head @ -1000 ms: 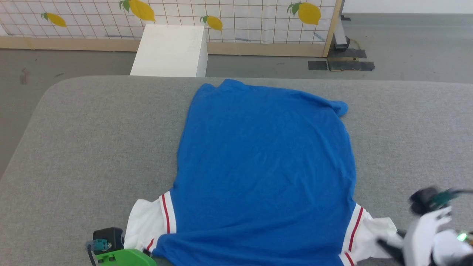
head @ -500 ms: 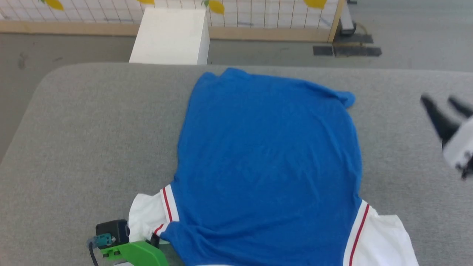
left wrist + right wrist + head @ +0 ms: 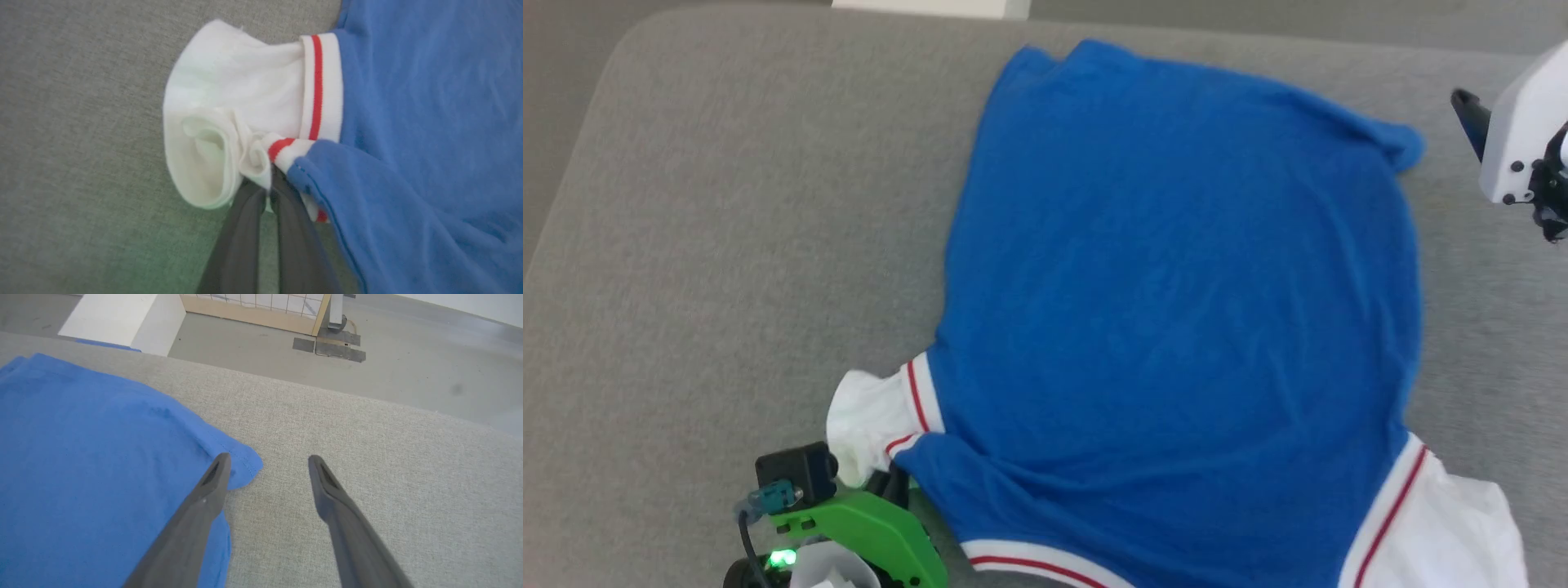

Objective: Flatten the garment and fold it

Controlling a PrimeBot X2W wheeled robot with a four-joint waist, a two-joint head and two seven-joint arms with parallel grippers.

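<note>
Blue garment (image 3: pixel 1176 310) spread on the grey bench (image 3: pixel 727 245), one sleeve pinched.
The garment lies mostly flat across the middle of the bench, with its white, red-striped sleeves at the near end. The left gripper (image 3: pixel 267 185) is clamped on the bunched left sleeve (image 3: pixel 220 122). The right gripper (image 3: pixel 267 461) hovers near the garment's far right corner (image 3: pixel 241 465), fingers wide apart and holding nothing.

Looks like a robot lab or test bay: grey fabric-covered table (image 3: pixel 367 457), bare concrete-grey floor (image 3: pixel 408 355), plain white box (image 3: pixel 118 318), wood-framed grid screen (image 3: pixel 253 314).
</note>
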